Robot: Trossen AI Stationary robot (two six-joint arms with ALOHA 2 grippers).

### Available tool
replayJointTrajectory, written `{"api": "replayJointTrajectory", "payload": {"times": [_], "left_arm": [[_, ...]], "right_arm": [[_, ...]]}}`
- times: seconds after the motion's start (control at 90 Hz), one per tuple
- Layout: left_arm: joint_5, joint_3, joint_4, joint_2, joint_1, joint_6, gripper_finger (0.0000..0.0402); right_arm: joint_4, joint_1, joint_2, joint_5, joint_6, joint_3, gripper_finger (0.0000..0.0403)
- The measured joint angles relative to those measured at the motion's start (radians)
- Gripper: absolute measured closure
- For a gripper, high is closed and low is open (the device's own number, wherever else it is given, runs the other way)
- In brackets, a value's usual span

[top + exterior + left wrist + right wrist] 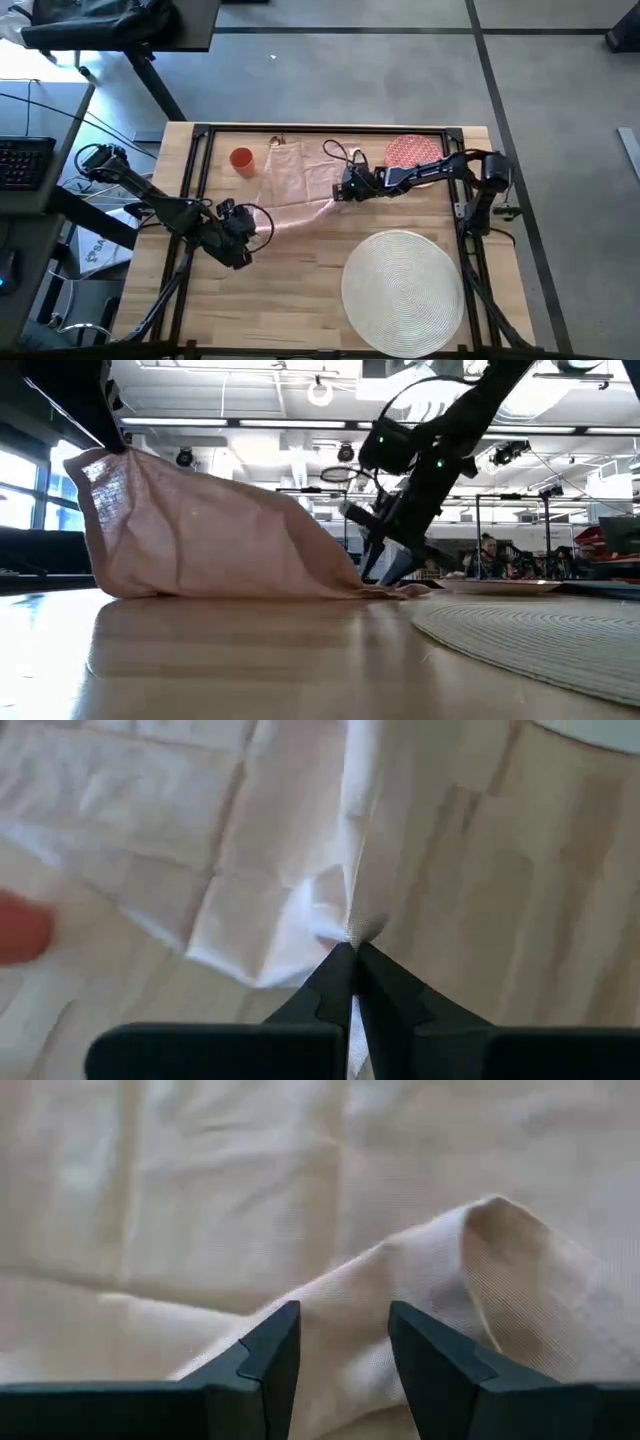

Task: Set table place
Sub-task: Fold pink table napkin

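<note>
Left hand [243,232], fingers pinched together on a corner of the beige-pink napkin [290,185], holds the cloth up off the worktop [290,290] at centre-left of the overhead frame. In the table-level picture the napkin rises to a peak at upper left and slopes down to the wood. Right hand [343,190], at the middle of the overhead frame, has its fingers parted around a raised fold at the cloth's opposite edge, not yet closed on it. White woven placemat [402,290] lies at lower right, well apart from the napkin; red-patterned plate [410,150] and orange-red cup [241,159] sit along the upper edge. Spreading the napkin well probably means the right hand closing on a single layer before both draw the cloth taut and level, then lowering together so no crease is trapped.
</note>
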Motion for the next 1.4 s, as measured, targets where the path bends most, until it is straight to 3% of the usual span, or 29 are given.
{"api": "replayJointTrajectory", "payload": {"times": [0.233,0.356,0.5,0.767,0.878,1.044,1.233,1.4], "left_arm": [[-0.019,0.000,-0.052,0.000,0.000,-0.061,0.0402],[-0.031,0.000,-0.053,0.000,0.000,-0.062,0.0402],[-0.043,0.000,-0.050,0.000,0.000,-0.062,0.0402],[-0.048,0.000,-0.049,0.000,0.000,-0.060,0.0402],[-0.042,0.000,-0.049,0.000,0.000,-0.059,0.0402],[-0.042,0.000,-0.049,0.000,0.000,-0.053,0.0402],[-0.005,0.018,-0.051,-0.001,0.000,0.013,0.0402],[0.050,0.069,-0.049,-0.002,-0.004,0.100,0.0402]], "right_arm": [[-0.066,0.027,-0.152,0.006,-0.182,0.002,0.0266],[-0.140,0.080,-0.202,-0.046,-0.325,0.003,0.0266],[-0.243,0.151,-0.159,-0.023,-0.422,0.002,0.0266],[-0.147,0.132,-0.017,0.012,-0.451,0.002,0.0273],[-0.139,0.122,0.004,0.002,-0.451,0.006,0.0299],[-0.185,0.139,-0.017,0.003,-0.468,0.010,0.0391],[-0.435,0.190,-0.066,-0.014,-0.471,0.094,0.0401],[-0.625,0.303,-0.152,-0.113,-0.445,0.165,0.0402]]}}
